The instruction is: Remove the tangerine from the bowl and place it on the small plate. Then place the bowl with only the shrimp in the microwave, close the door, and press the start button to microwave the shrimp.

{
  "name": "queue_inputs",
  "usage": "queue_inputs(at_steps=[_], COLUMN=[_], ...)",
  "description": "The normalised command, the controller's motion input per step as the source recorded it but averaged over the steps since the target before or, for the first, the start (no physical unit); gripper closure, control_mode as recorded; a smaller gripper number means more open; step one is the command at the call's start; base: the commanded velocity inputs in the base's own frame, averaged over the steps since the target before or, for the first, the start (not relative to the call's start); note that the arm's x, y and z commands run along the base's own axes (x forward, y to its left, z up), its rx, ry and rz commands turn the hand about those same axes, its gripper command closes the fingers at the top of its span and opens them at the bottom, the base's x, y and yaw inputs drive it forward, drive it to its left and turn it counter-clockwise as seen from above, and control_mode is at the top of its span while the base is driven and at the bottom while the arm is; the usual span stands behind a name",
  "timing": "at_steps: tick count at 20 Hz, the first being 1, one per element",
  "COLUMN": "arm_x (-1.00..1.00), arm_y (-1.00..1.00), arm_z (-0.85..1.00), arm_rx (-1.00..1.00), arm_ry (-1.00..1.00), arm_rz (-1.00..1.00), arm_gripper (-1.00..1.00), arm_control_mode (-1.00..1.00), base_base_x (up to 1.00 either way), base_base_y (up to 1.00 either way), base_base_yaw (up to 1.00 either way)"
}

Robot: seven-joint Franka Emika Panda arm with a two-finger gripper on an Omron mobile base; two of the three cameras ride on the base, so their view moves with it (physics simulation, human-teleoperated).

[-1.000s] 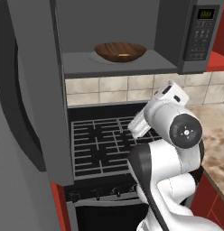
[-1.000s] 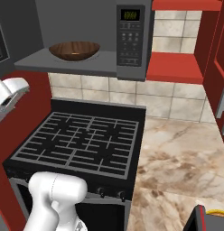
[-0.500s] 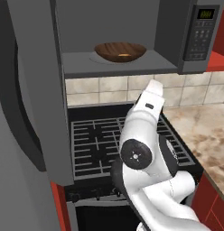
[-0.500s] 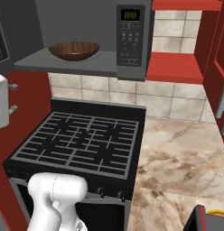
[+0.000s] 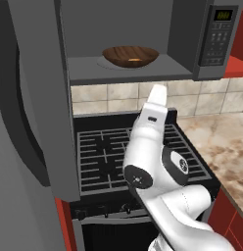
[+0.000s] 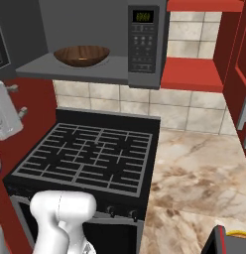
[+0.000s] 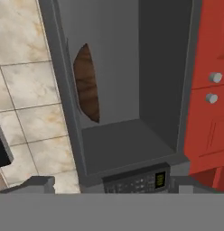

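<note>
The bowl already sits inside the microwave, something orange in it, likely the shrimp; the door hangs wide open at the left, tall edge toward you, so closing it looks next; your gripper, jaws fully apart and empty, faces the cavity sideways with the door off to its side.

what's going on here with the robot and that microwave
The wooden bowl already sits inside the microwave, and its door hangs wide open on the left. The robot arm is over the stove, holding nothing, its jaws open. Closing the door and pressing start remain.
</note>
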Motion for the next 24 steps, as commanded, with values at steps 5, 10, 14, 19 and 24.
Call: queue_inputs(at_steps=[5,10,14,19,24], arm_x=[-0.55,0.32,0.02,-0.49,-0.34], arm_y=[0.11,0.03,0.0,0.0,0.01], arm_z=[-0.13,-0.4,-0.59,-0.69,-0.57], arm_rx=[-0.15,-0.04,-0.04,-0.06,-0.06], arm_ry=[-0.25,-0.03,-0.1,-0.08,-0.03], arm_rz=[-0.01,-0.03,-0.04,-0.05,-0.07], arm_gripper=[-1.0,-1.0,-1.0,-1.0,-1.0], arm_control_mode=[-1.0,-1.0,-1.0,-1.0,-1.0], base_base_x=[0.0,0.0,0.0,0.0,0.0], base_base_y=[0.0,0.0,0.0,0.0,0.0], base_base_yaw=[0.0,0.0,0.0,0.0,0.0])
